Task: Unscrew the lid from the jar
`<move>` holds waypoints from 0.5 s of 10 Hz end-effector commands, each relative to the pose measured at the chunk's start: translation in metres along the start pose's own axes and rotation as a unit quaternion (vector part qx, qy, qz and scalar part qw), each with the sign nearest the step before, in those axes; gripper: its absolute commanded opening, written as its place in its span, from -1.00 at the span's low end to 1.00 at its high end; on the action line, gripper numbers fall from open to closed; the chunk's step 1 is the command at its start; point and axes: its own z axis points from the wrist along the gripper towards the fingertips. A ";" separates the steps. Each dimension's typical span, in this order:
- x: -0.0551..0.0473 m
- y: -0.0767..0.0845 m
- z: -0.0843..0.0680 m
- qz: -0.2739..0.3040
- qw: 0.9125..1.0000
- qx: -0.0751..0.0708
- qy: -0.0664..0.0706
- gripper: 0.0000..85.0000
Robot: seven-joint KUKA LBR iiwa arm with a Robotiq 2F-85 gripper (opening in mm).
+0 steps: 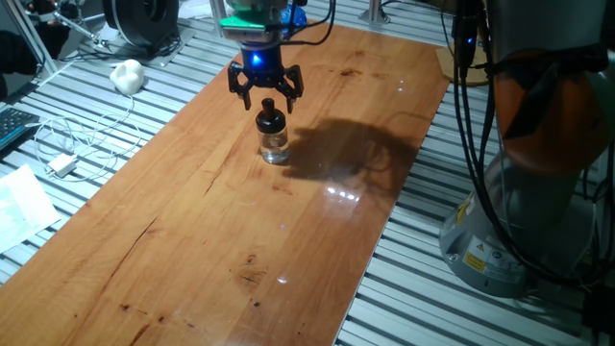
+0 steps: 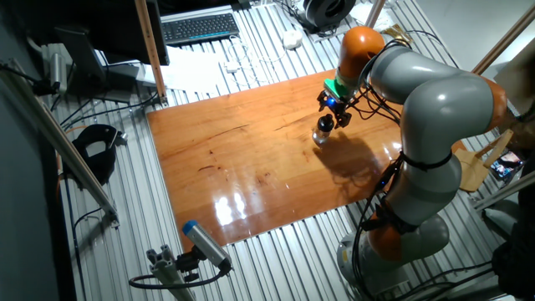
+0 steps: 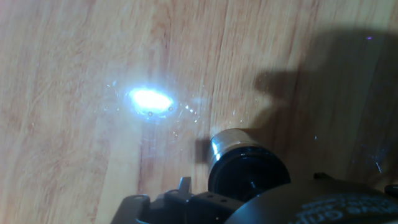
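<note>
The jar point(image 1: 275, 145) is small clear glass and stands upright on the wooden table point(image 1: 221, 231), towards its far end. The black lid point(image 1: 270, 118) sits on top of it. My gripper point(image 1: 267, 100) hangs directly over the lid, jaws spread open, fingertips at about the height of the lid's knob and not closed on it. The other fixed view shows the gripper point(image 2: 334, 109) just above the jar point(image 2: 321, 135). In the hand view the lid point(image 3: 249, 173) lies low and right of centre, with the fingers' dark parts along the bottom edge.
A white lump point(image 1: 128, 75), cables and a white adapter point(image 1: 62, 165) lie on the slatted surface left of the table. The robot's base point(image 1: 509, 221) stands at the right. A keyboard point(image 2: 201, 28) lies left of the table too.
</note>
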 end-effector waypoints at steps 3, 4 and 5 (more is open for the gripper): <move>0.002 -0.001 0.008 0.001 1.000 -0.004 -0.004 1.00; 0.002 -0.001 0.010 0.002 1.000 -0.005 -0.004 1.00; 0.002 -0.001 0.012 0.002 1.000 -0.006 -0.005 1.00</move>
